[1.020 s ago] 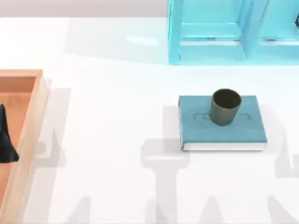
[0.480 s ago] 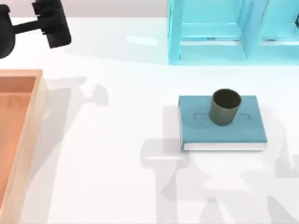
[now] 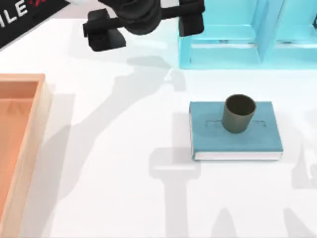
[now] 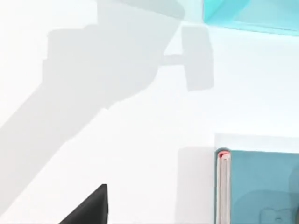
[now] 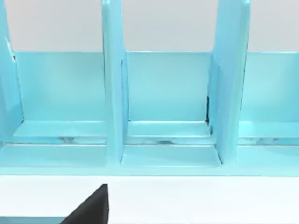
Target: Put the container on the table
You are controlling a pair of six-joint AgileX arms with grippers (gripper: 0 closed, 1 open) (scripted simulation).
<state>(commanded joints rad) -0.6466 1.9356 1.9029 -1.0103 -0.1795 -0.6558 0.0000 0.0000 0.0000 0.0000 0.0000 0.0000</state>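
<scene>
White counter [image 3: 124, 188] spans the top view. Light-blue shelf unit [image 3: 247, 34] stands at the far edge, right of centre; the right wrist view faces its open compartments [image 5: 168, 93]. Orange wooden tray [image 3: 20, 148] sits at the counter's left edge. Teal book [image 3: 237, 139] lies flat right of centre, well apart from the tray, spine edge in the left wrist view [image 4: 224, 186]. Left end effector [image 3: 143, 25] hovers above the far counter, beside the shelf unit – fingers spread wide, holding nothing. Cup [image 3: 239, 114] stands upright on the book, near its middle – not on the counter.
</scene>
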